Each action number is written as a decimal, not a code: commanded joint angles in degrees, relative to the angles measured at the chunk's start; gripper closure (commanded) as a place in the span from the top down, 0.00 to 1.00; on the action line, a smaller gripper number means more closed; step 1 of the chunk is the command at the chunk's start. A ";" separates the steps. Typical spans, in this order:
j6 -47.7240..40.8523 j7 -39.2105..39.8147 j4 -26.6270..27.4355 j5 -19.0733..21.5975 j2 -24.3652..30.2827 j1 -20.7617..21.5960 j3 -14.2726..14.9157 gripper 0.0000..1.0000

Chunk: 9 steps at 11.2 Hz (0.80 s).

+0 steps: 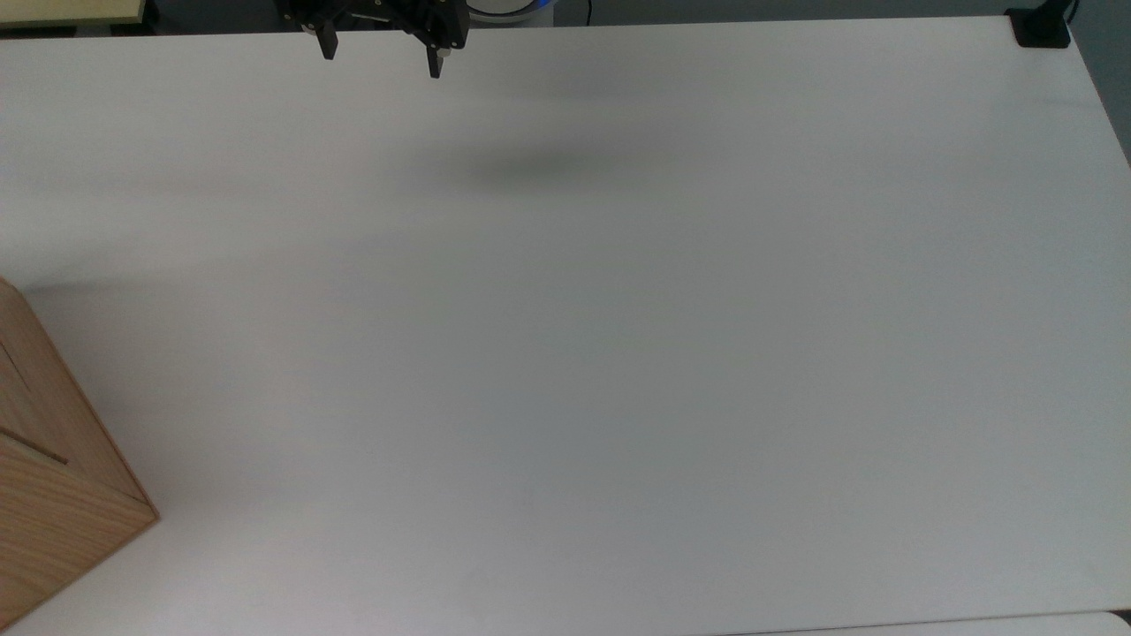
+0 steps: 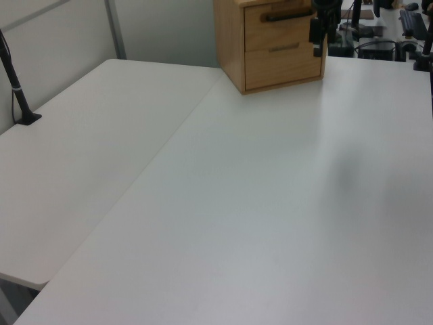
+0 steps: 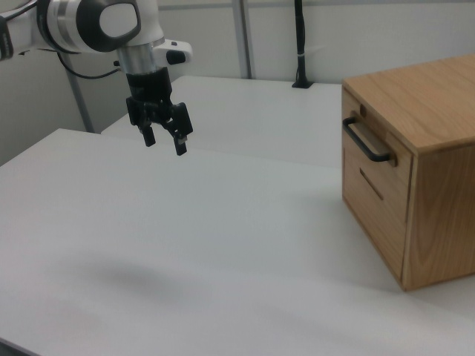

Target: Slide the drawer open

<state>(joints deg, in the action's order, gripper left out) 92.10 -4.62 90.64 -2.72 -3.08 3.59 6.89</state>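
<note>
1. I see the pincer hanging above the white surface at the right view's upper left, on the white arm. Its two black fingers point downward with a clear gap between them: released, holding nothing.
2. In the top view the pincer sits at the upper edge, left of centre, with its fingers spread apart. A soft shadow lies on the surface below and to its right.
3. I locate the drawer in the upper front of the wooden cabinet, which stands on the surface at the right view's right side. The drawer front sits flush with the cabinet: closed.
4. The black U-shaped handle runs across the drawer front. Nothing touches it.
5. The pincer and the drawer are well apart, with bare surface between them.
6. In the left view the cabinet stands at the far edge of the surface, the drawer at the top with its handle showing. A second drawer front lies beneath it.
7. In the top view a corner of the cabinet shows at the lower left.
</note>
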 commanded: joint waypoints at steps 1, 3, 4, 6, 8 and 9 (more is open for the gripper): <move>-0.61 1.10 0.15 1.05 0.44 0.10 0.40 1.00; -0.43 1.28 -0.72 1.14 0.44 0.01 0.66 1.00; -0.60 1.37 -1.08 1.14 0.44 -0.08 0.84 1.00; -1.13 1.28 -0.99 1.14 0.44 0.01 0.84 1.00; -1.13 1.11 -0.99 1.14 0.36 0.19 0.84 1.00; -1.13 0.93 -0.99 1.14 0.36 0.19 0.84 1.00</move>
<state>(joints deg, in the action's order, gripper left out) 92.10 -4.62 89.91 -2.72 -3.03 3.24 6.96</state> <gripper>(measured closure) 0.000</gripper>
